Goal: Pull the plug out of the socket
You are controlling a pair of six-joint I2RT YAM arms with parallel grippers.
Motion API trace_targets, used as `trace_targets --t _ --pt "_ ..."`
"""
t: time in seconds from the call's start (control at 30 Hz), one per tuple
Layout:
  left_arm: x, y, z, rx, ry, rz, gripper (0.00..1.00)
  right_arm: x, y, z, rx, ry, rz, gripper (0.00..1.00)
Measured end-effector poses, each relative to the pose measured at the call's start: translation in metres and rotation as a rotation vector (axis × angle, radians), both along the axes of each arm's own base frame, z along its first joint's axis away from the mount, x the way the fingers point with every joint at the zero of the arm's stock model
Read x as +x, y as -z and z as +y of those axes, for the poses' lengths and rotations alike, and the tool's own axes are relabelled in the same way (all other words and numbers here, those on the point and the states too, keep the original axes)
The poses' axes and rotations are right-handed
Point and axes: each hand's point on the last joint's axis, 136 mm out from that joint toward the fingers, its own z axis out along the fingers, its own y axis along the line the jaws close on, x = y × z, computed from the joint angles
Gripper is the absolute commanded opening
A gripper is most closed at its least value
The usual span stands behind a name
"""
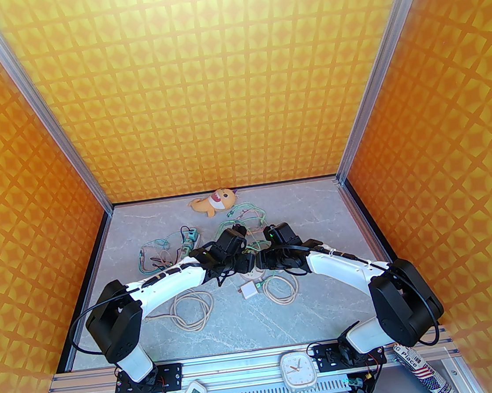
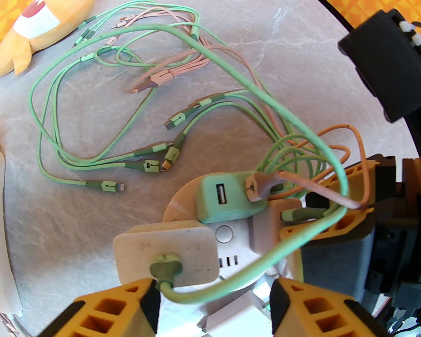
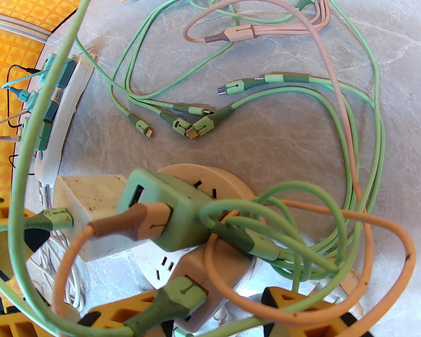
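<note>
The white plug [image 2: 166, 250] is sitting in the round socket [image 2: 227, 235] on the counter [image 2: 65, 214], with a green adapter [image 2: 227, 197] plugged in just beside it. I am hovering my left tool [image 2: 213, 306] by the plug, jaws apart and gripping nothing. My right tool [image 3: 179, 307] is flanking a beige adapter [image 3: 210, 276]; I cannot tell whether it is clamping.

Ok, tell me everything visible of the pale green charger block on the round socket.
The pale green rectangular plastic charger block stands plugged into the round white socket hub. Its face carries two USB ports: one empty, the other holding an orange cable's brown-collared plug. A speckled white square charger and a beige charger block stand beside it.
</note>
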Motion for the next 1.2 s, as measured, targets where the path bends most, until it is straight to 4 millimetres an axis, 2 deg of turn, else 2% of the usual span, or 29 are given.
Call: trace_targets --t 0.13,0.43,0.6,0.73,0.87,0.93,1.07,1.2 --pt "0.007 0.009 -0.002 0.03 0.003 -0.003 0.66 0.0 0.0 0.0 0.0 0.0 0.0 0.49" --pt "0.028 0.013 -0.002 0.058 -0.012 -0.013 0.67 0.0 0.0 0.0 0.0 0.0 0.0 0.49" --pt "0.03 0.013 -0.001 0.062 -0.01 -0.02 0.66 0.0 0.0 0.0 0.0 0.0 0.0 0.49" --pt "0.026 0.006 0.002 0.061 -0.007 -0.024 0.67 0.0 0.0 0.0 0.0 0.0 0.0 0.49" --pt "0.021 -0.012 0.007 0.041 -0.007 -0.044 0.67 0.0 0.0 0.0 0.0 0.0 0.001 0.49" --pt "0.021 -0.015 0.011 0.042 -0.011 -0.049 0.73 0.0 0.0 0.0 0.0 0.0 0.001 0.49" --pt "0.021 -0.007 0.017 0.066 -0.016 -0.033 0.78 0.0 0.0 0.0 0.0 0.0 0.001 0.49" --pt "0.021 0.009 0.018 0.096 -0.015 -0.006 0.8 0.0 0.0 0.0 0.0 0.0 0.001 0.49"
